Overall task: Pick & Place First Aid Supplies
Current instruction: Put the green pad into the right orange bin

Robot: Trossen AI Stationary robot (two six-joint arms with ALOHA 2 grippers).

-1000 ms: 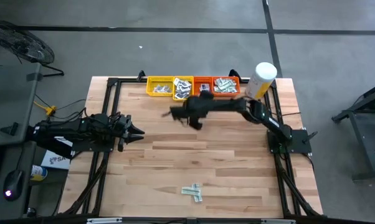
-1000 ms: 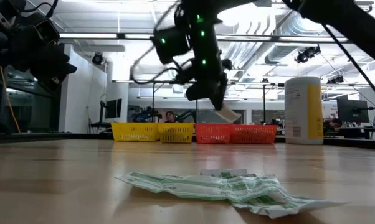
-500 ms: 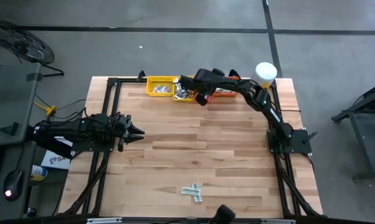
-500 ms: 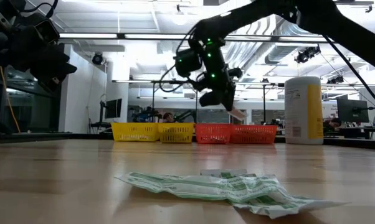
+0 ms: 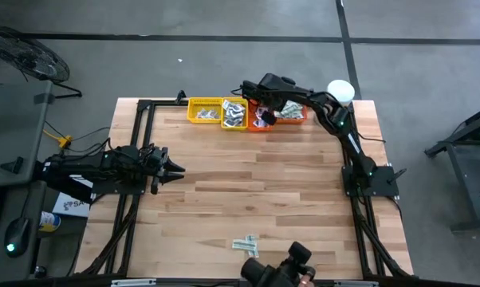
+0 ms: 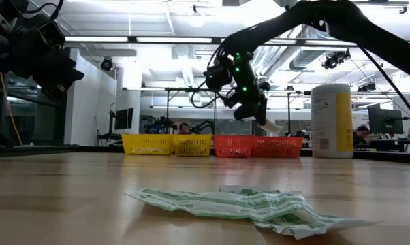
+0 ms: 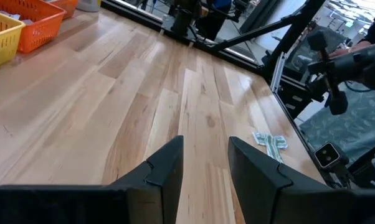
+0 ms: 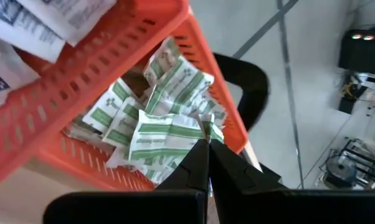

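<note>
The right end effector (image 5: 260,118) sits at the upper centre of the high view, over the red trays (image 5: 300,117) at the far edge of the counter (image 5: 248,191). Its two fingers (image 8: 203,163) are pressed together in its wrist view, with no gap between them. Their tips hold a white-and-green packet (image 8: 157,138) above the heap inside the red tray. In the low view this end effector (image 6: 263,117) hangs just above the red tray rims, right of centre.

The left end effector (image 5: 176,169) is at the middle left of the high view, well apart from the trays. Its fingers (image 7: 166,171) stand partly open above bare wood and hold nothing.

More packets fill the yellow trays (image 5: 202,112) to the left of the red ones. A small loose cluster of white-and-green strips (image 5: 247,245) lies on the counter at the lower centre of the high view, and fills the low view's foreground (image 6: 253,204). A white-and-yellow canister (image 5: 340,90) stands at the upper right, beside the red trays.
</note>
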